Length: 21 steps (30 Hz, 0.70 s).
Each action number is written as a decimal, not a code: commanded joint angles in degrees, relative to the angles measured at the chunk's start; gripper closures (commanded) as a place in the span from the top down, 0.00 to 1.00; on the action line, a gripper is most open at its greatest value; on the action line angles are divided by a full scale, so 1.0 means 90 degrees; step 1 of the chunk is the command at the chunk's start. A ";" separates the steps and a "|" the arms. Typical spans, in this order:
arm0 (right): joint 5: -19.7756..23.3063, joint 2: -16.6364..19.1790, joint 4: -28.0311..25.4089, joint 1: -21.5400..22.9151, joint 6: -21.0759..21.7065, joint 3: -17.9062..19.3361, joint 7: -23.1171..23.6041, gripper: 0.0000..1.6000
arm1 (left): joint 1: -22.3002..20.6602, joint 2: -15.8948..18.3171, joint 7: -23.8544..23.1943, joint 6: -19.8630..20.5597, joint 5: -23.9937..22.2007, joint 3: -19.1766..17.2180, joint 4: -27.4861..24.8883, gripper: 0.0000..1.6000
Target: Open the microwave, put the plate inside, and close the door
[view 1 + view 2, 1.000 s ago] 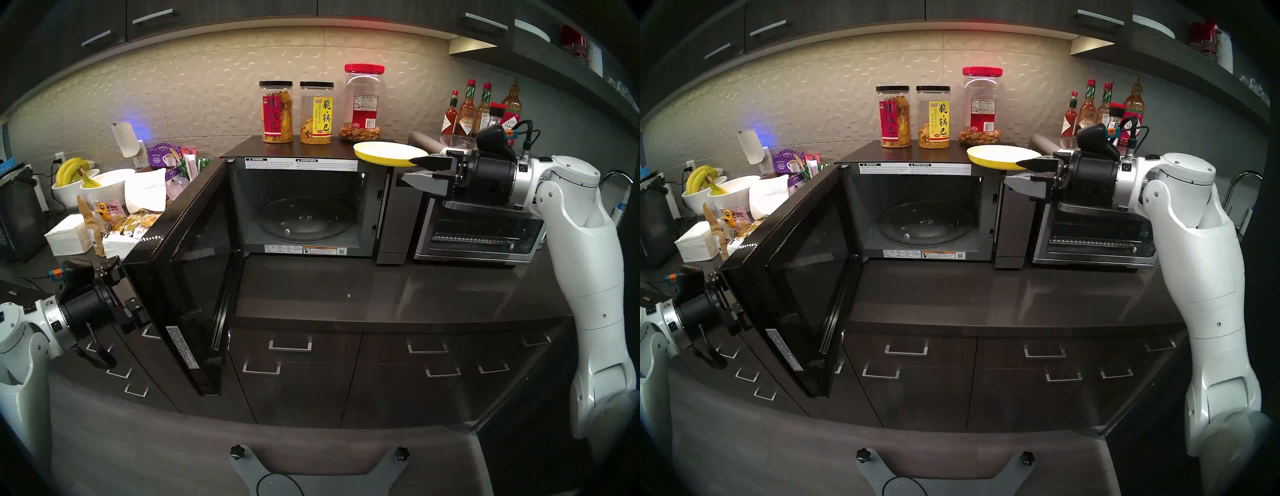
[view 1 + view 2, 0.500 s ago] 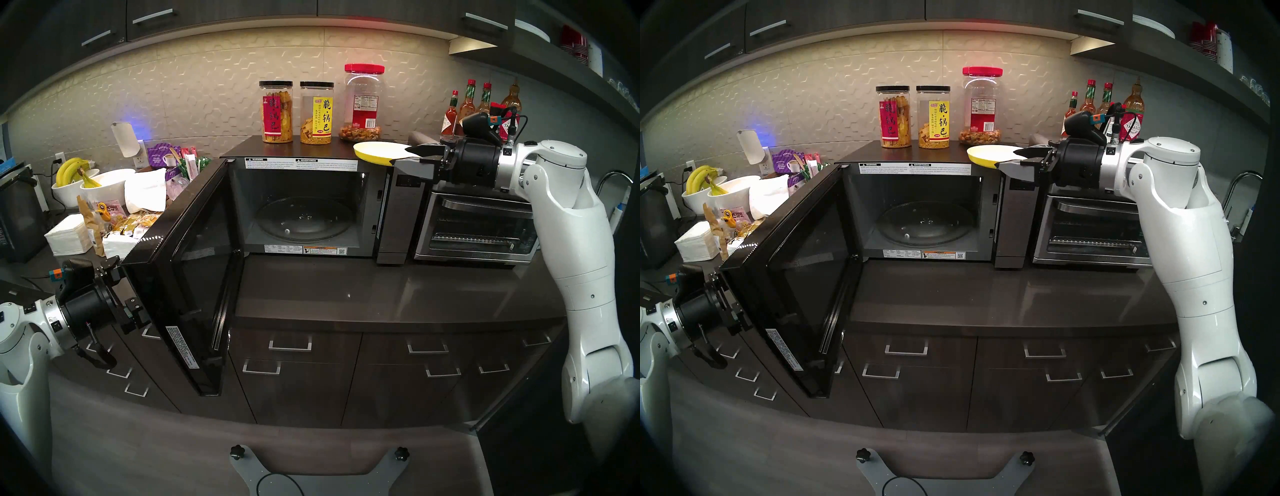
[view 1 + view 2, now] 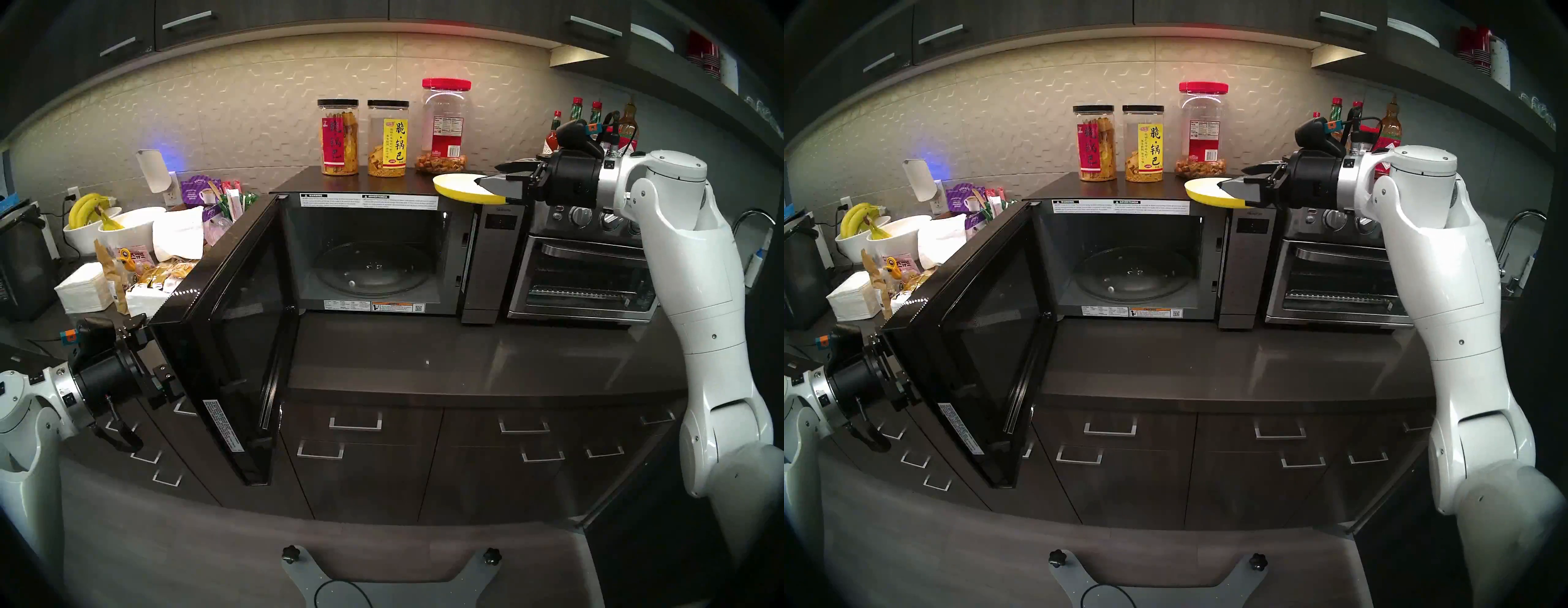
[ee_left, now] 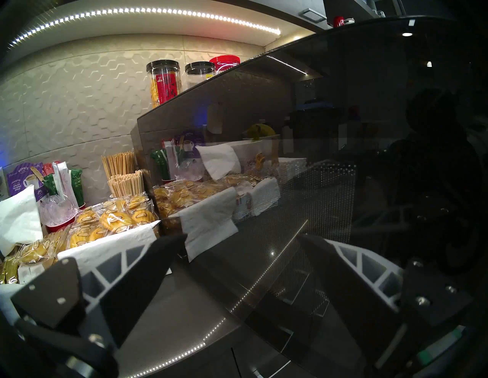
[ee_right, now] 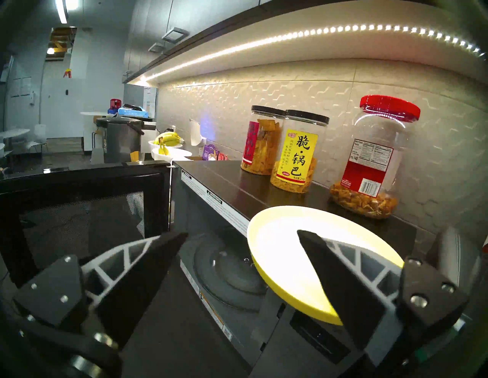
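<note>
The right gripper (image 5: 239,233) has two black pointed fingers with white ribbed backs, and they are spread wide apart. One finger (image 5: 335,266) reaches over the pale inside of the round yellow plate (image 5: 285,250); the other finger hangs out in front of the oven's mouth with nothing on it. I cannot tell if the finger over the plate is touching it. Nothing is pinched. The plate is shallow and smooth, with a bright yellow rim, and it sits on the front right corner of the top of the big dark brown microwave (image 3: 483,271), sticking out a little past the edge. The microwave's shiny black glass door (image 3: 229,322) is swung wide to the left, and a round clear glass tray (image 3: 369,269) lies inside. The left gripper (image 4: 241,239) has its black fingers spread too, right up by the outer face of the door, holding nothing. Three clear plastic jars of snacks (image 3: 388,138) stand at the back of the microwave's top. A shiny steel toaster oven with round knobs (image 3: 581,271) sits just beside the microwave on the dark smooth counter (image 3: 466,361).
</note>
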 commanded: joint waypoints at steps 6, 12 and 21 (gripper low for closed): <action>-0.0454 -0.0154 0.0480 0.0991 0.0147 -0.0251 0.0387 1.00 | -0.0003 0.0005 -0.0017 0.0003 -0.0004 -0.0022 -0.0051 1.00; -0.0715 -0.0227 0.0782 0.1305 0.0171 -0.0393 0.0634 1.00 | -0.0004 0.0002 -0.0021 0.0005 -0.0001 -0.0024 -0.0053 1.00; -0.1128 -0.0244 0.1291 0.1797 0.0112 -0.0696 0.1200 1.00 | -0.0005 -0.0002 -0.0025 0.0010 0.0002 -0.0027 -0.0056 1.00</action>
